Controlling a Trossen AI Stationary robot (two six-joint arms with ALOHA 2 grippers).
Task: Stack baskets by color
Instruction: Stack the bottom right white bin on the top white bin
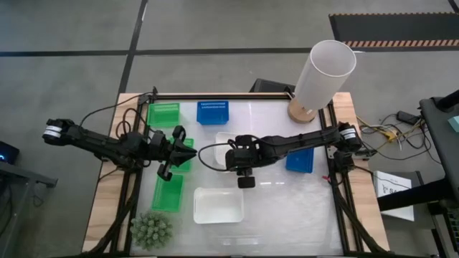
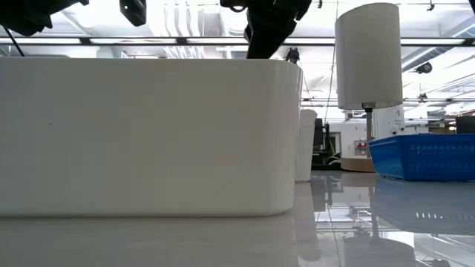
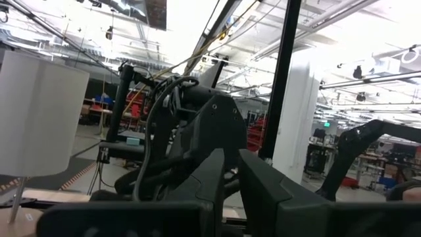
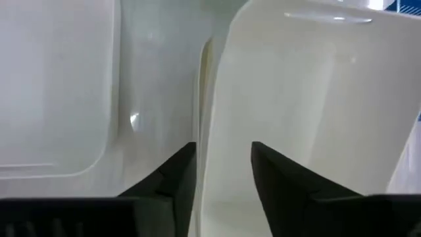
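Observation:
Two white baskets show: one (image 1: pixel 219 205) lies flat near the front edge, the other (image 1: pixel 224 137) sits mid-table under my right gripper (image 1: pixel 235 154). That gripper (image 4: pixel 223 155) is open, its fingers standing on either side of this basket's side wall (image 4: pixel 205 118). Green baskets lie at the far left (image 1: pixel 163 113), at the near left (image 1: pixel 167 192) and partly under my left arm (image 1: pixel 185 164). Blue baskets sit at the back (image 1: pixel 213 111) and at the right (image 1: pixel 300 160). My left gripper (image 1: pixel 190 153) hangs shut above the table and holds nothing. My right gripper stands astride the white basket's side wall (image 4: pixel 205 118), slanting down from above, one finger (image 4: pixel 181 168) outside the basket and the other (image 4: pixel 270 164) inside it. Whether either finger touches the wall, I cannot tell.
A tall white cylinder (image 1: pixel 323 72) on a wooden base stands at the back right corner. A spiky green plant (image 1: pixel 151 229) sits at the front left corner. In the low view the near white basket (image 2: pixel 148 133) fills the foreground, with a blue basket (image 2: pixel 423 156) to its right.

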